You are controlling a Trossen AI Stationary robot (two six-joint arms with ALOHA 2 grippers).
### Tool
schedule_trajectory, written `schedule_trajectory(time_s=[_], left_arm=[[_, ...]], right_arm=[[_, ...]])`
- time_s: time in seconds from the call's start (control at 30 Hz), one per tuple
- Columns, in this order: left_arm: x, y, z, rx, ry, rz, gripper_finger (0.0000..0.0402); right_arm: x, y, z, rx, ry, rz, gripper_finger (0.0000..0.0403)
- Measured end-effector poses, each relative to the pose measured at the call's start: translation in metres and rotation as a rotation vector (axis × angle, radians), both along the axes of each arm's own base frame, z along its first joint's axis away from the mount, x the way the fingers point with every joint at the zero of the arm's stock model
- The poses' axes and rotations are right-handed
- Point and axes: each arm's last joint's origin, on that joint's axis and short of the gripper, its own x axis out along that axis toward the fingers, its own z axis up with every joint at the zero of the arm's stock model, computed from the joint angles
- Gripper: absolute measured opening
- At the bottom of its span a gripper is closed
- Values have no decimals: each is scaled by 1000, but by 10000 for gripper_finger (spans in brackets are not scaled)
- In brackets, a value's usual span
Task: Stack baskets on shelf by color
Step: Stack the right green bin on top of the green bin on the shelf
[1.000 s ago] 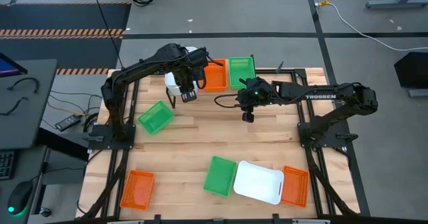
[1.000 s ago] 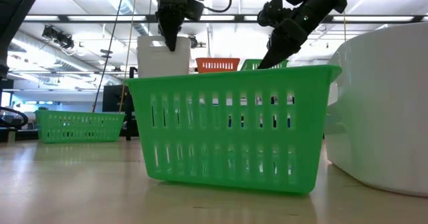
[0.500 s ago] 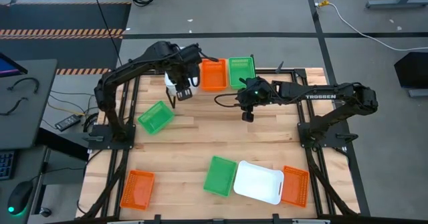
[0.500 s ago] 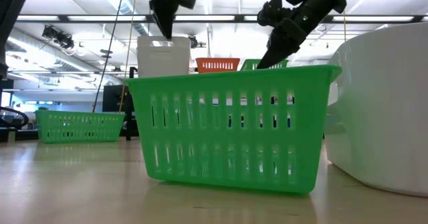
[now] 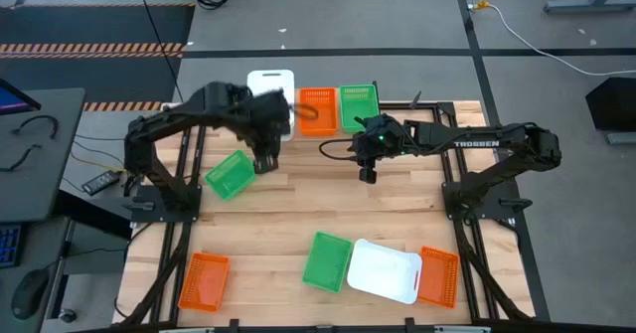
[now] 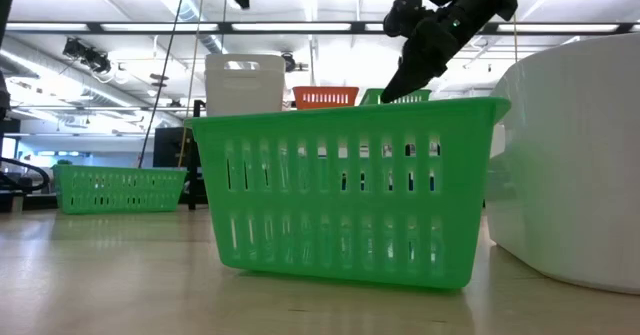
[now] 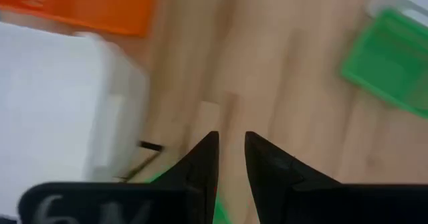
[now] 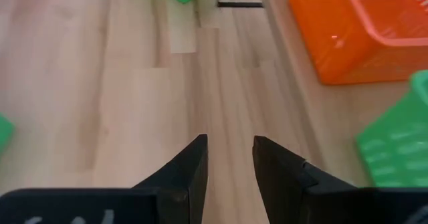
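Note:
Three baskets stand side by side on the shelf (image 5: 338,132) at the table's far edge: a white basket (image 5: 270,83), an orange basket (image 5: 316,109) and a green basket (image 5: 359,104). A loose green basket (image 5: 231,174) lies at the table's left. My left gripper (image 5: 266,160) hangs high above the table, just near of the white basket, open and holding nothing (image 7: 231,158). My right gripper (image 5: 367,172) hovers in front of the shelf's green basket, open and holding nothing (image 8: 229,158).
Along the near edge lie an orange basket (image 5: 204,280), a green basket (image 5: 327,261), a white basket (image 5: 386,270) and another orange basket (image 5: 438,275). Bare wood lies in the table's middle, between the shelf and these.
My left gripper has risen from just over the white basket's rim and drawn back toward the table's near-left, leaving the top of the low view. The white basket has stayed in place on the shelf. My right arm has kept still.

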Motion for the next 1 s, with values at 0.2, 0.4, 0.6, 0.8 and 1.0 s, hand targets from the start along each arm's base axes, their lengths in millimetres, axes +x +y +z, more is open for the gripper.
schedule_trajectory(time_s=[0.2,0.4,0.6,0.8,1.0], left_arm=[[8,-51,-7,-2,16,-93,74],[9,-94,-25,74,-46,-140,63],[-5,-123,-63,27,-103,-126,52],[-19,-140,-98,-4,-170,-121,51],[-18,-153,-130,21,-281,-156,48]], right_arm=[[1,4,0,94,-21,65,124],[3,13,0,92,-20,96,124],[6,26,2,115,-39,117,124],[7,55,0,101,-5,182,124],[-1,90,-2,74,117,172,124]])
